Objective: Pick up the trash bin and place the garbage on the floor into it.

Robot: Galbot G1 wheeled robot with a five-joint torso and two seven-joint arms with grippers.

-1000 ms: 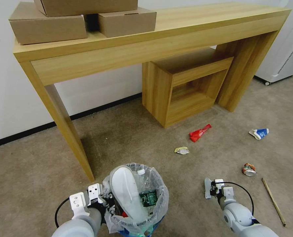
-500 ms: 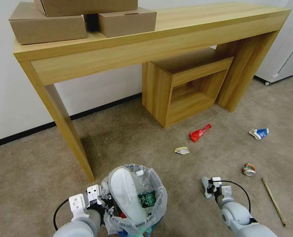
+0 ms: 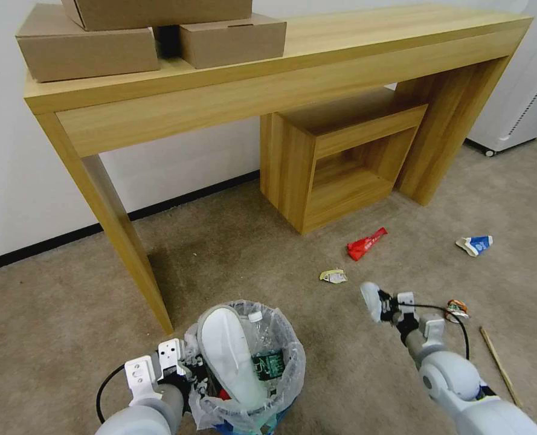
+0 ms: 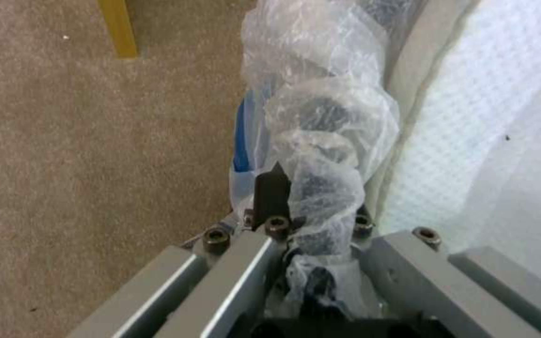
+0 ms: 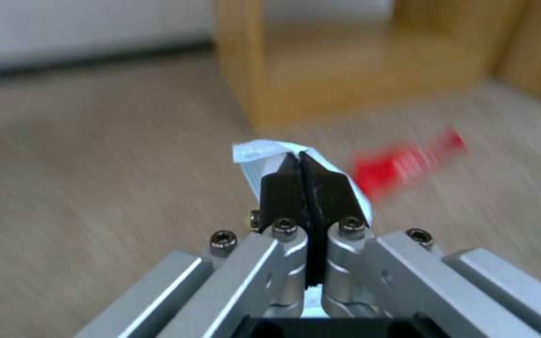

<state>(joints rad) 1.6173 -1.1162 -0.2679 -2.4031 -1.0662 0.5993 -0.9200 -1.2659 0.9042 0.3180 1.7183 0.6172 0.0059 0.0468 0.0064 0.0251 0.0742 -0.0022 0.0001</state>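
The trash bin (image 3: 280,377), lined with a crinkled clear bag (image 4: 320,141), sits low in the head view with a white slipper (image 3: 229,353) and a bottle (image 3: 262,338) inside. My left gripper (image 3: 189,379) is shut on its rim and bag, as the left wrist view shows (image 4: 302,192). My right gripper (image 3: 382,307) is right of the bin, above the floor (image 3: 268,254), shut on a scrap of white paper (image 5: 264,152). On the carpet lie a red wrapper (image 3: 366,243), a small crumpled wrapper (image 3: 333,276), a blue-white carton (image 3: 475,244), a crushed can (image 3: 459,309) and a thin wooden stick (image 3: 496,365).
A long wooden table (image 3: 280,66) spans the back; its left leg (image 3: 132,254) stands just beyond the bin. A wooden cube shelf (image 3: 340,163) sits under it. Cardboard boxes (image 3: 87,48) rest on top. A white appliance (image 3: 522,90) stands at the far right.
My right gripper, still holding the white paper, has moved up and away from me toward the litter. The bin and left gripper have barely shifted.
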